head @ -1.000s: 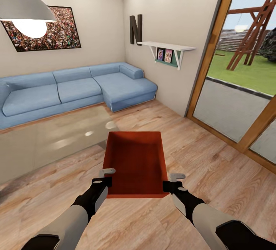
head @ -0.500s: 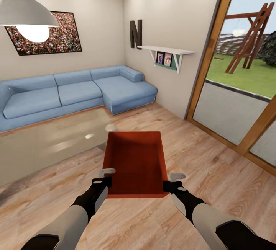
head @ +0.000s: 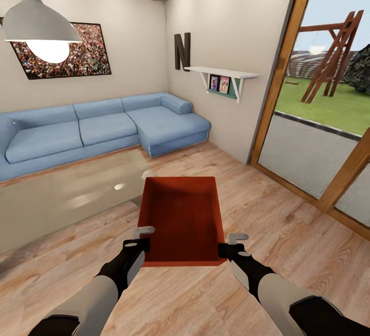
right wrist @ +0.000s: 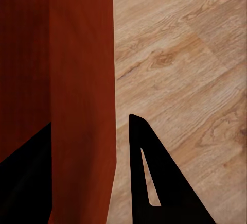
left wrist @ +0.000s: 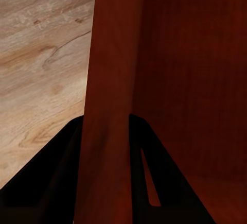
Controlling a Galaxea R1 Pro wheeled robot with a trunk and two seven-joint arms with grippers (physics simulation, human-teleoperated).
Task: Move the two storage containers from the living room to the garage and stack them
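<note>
One storage container [head: 182, 220] hangs between the two arms, carried level out front, well above the wood-plank floor [head: 288, 223]. The left hand [head: 139, 239] is clamped on its left wall and the right hand [head: 232, 243] on its right wall; each wrist view shows a thin red wall pinched between two dark fingers. Over the last second the room has slid down and away: the pendant lamp [head: 38, 22] and crowd picture [head: 64, 50] sit lower, more ceiling shows, while the bin keeps its place against the arms. I judge the robot is backing off with its load, the haul to the garage barely begun. The bin is a plain red-orange rectangular box, lidless, matte. Beyond lie the blue sectional sofa [head: 103, 127] and glossy glass coffee table [head: 72, 192].
</note>
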